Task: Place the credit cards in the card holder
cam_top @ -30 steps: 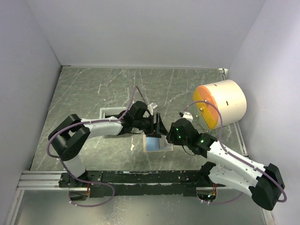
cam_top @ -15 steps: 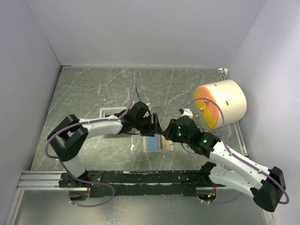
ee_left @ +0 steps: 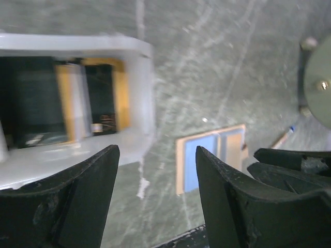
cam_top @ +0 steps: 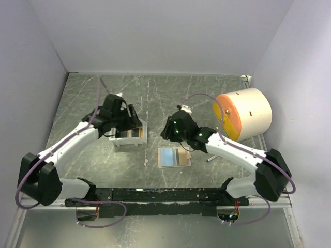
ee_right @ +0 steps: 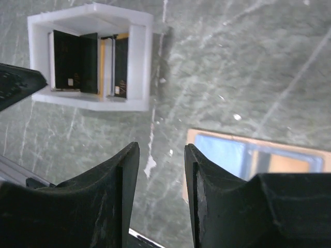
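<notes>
- Between fingers (ee_left: 77, 201) of left gripper (ee_left: 156, 165): wide gap, nothing held; beyond and to the left of card holder (cam_top: 174, 157) in top view, over white tray (cam_top: 128, 141).
- Between fingers (ee_right: 103, 201) of right gripper (ee_right: 161, 155): narrower gap, likewise empty; just beyond card holder, above table (cam_top: 103, 165).
- Card holder itself: flat and open on table, blue card (cam_top: 168, 156) in its left half.
- Other credit cards (ee_right: 77, 59), black and yellow, inside tray, well apart from card holder.
</notes>
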Robot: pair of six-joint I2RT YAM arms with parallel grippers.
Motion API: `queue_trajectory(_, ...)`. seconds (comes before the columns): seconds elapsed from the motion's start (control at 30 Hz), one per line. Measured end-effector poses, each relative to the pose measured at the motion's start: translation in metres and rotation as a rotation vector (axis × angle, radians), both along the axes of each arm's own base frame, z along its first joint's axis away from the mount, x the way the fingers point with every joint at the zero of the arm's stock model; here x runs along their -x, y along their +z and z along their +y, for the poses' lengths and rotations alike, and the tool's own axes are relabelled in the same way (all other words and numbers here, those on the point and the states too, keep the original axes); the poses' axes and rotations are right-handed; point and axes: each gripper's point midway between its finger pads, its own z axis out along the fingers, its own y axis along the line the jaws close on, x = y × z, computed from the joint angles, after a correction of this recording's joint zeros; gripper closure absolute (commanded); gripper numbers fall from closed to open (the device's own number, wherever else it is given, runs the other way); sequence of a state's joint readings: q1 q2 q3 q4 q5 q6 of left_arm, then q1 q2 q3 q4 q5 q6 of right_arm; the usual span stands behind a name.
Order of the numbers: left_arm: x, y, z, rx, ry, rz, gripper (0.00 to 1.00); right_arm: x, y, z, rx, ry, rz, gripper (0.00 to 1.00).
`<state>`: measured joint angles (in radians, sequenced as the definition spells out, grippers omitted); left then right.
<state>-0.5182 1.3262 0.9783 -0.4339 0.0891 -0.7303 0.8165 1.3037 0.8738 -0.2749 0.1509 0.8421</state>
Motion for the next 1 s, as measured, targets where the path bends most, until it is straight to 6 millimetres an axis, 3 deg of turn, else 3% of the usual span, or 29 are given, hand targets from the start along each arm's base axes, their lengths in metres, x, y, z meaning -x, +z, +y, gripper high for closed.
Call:
queue_trajectory(0.1, -0.011, 0.004, 0.045, -0.04, 0.089, -0.002, 0.31, -0.012, 0.003, 0.026, -0.01, 0.024, -0.003, 0.57)
queue_trajectory(0.23, -0.023, 0.001, 0.107, -0.069, 0.219, 0.02, 0.41, -0.032, 0.006, 0.069, -0.027, 0.062, -0.014, 0.47)
queue_trajectory(0.37, -0.026, -0.016, 0.172, -0.056, 0.366, 0.084, 0.51, -0.039, 0.005, 0.108, -0.044, 0.108, -0.022, 0.44)
queue_trajectory(0.47, -0.019, -0.036, 0.2, -0.018, 0.433, 0.149, 0.55, -0.043, 0.0, 0.14, -0.061, 0.144, -0.024, 0.42)
queue_trajectory(0.57, -0.011, -0.058, 0.207, 0.034, 0.438, 0.22, 0.59, -0.047, -0.008, 0.166, -0.082, 0.175, -0.018, 0.42)
queue_trajectory(0.73, -0.006, -0.079, 0.192, 0.142, 0.367, 0.296, 0.6, -0.054, -0.027, 0.208, -0.143, 0.218, 0.01, 0.33)
queue_trajectory(1.0, -0.006, -0.093, 0.169, 0.284, 0.265, 0.359, 0.61, -0.054, -0.066, 0.237, -0.222, 0.241, 0.064, 0.29)
